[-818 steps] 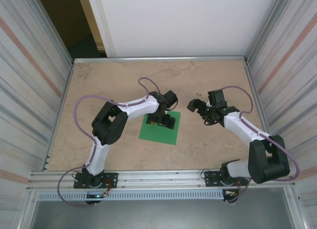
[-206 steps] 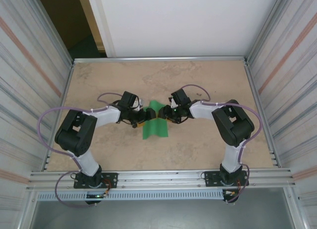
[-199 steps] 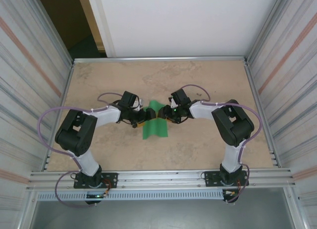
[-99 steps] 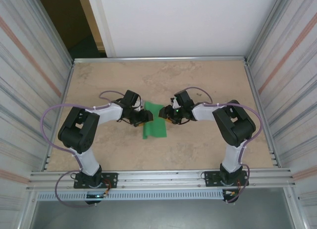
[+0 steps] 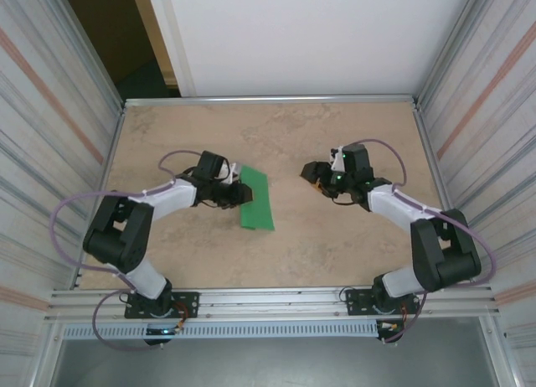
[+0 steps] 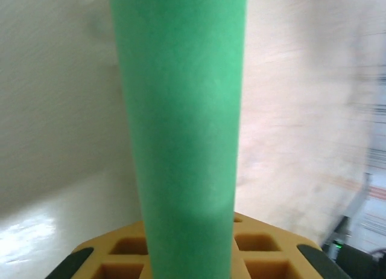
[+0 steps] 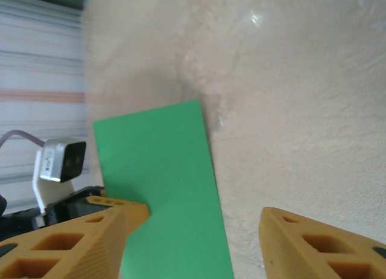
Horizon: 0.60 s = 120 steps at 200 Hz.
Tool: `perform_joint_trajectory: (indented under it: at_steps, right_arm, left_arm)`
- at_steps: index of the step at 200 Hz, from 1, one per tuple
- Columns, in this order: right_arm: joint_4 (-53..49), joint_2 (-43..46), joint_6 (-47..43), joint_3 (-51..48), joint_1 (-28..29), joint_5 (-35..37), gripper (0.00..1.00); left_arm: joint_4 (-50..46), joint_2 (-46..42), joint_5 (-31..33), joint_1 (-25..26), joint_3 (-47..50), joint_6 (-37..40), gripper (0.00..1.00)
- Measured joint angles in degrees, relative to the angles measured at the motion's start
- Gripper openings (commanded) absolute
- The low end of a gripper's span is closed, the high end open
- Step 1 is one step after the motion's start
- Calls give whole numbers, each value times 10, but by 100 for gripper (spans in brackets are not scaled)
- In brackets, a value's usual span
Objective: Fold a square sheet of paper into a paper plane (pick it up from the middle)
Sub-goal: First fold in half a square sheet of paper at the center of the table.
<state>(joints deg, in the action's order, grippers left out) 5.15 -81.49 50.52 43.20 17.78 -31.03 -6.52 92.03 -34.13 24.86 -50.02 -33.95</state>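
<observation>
The left gripper [image 5: 237, 193] is clenched on the left edge of the green sheet of paper [image 5: 257, 199], which shows as a narrow rectangle just left of the middle of the surface [image 5: 335, 236]. Well apart to the right, the right gripper [image 5: 311, 173] hangs released, grasping nothing.

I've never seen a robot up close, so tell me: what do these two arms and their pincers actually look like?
Both the left arm and right arm have white links joined by chunky black joints, with a thin purple cable looping alongside each. The left gripper and right gripper are black, ending in mustard-yellow fingers moulded with square hollows.
</observation>
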Motion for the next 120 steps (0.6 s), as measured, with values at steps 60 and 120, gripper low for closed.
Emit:
perform_joint_trajectory:
  at_steps: [60, 120]
  right_arm:
    - [-2, 38, 14, 20, -9, -82, 90]
    - [65, -1, 63, 77, 12, -144, 99]
  left_arm:
    - [93, -61, -109, 0, -34, -77, 23]
    - [167, -59, -179, 3, -71, -187, 24]
